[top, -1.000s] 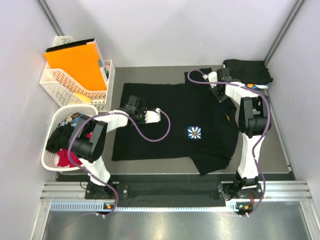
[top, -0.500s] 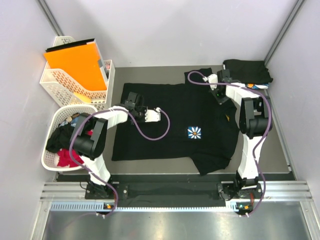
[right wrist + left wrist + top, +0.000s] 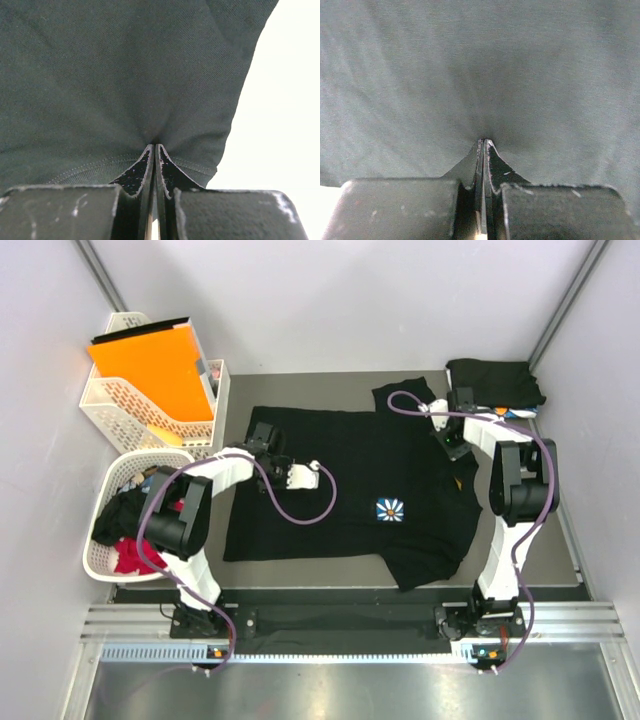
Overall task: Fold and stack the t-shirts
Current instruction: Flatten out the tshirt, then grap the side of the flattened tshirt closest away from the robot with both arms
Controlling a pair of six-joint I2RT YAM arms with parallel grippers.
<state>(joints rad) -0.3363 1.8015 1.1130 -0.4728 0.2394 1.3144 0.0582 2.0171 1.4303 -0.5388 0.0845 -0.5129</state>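
Note:
A black t-shirt (image 3: 350,480) with a white-and-blue flower print (image 3: 388,507) lies spread flat on the table. My left gripper (image 3: 267,447) is over its far left part, shut, with the cloth puckered into the closed tips in the left wrist view (image 3: 483,142). My right gripper (image 3: 452,438) is at the shirt's far right shoulder, shut on the cloth just above a stitched hem (image 3: 154,146). A folded black shirt (image 3: 495,380) lies at the far right corner.
A white lattice basket (image 3: 108,560) at the left holds black, red and blue clothes. Behind it, another lattice basket (image 3: 110,405) holds an orange flat folder (image 3: 150,365). Grey walls close in on both sides.
My left gripper has barely moved on the shirt. My right gripper has moved right, drawing the far right sleeve with it.

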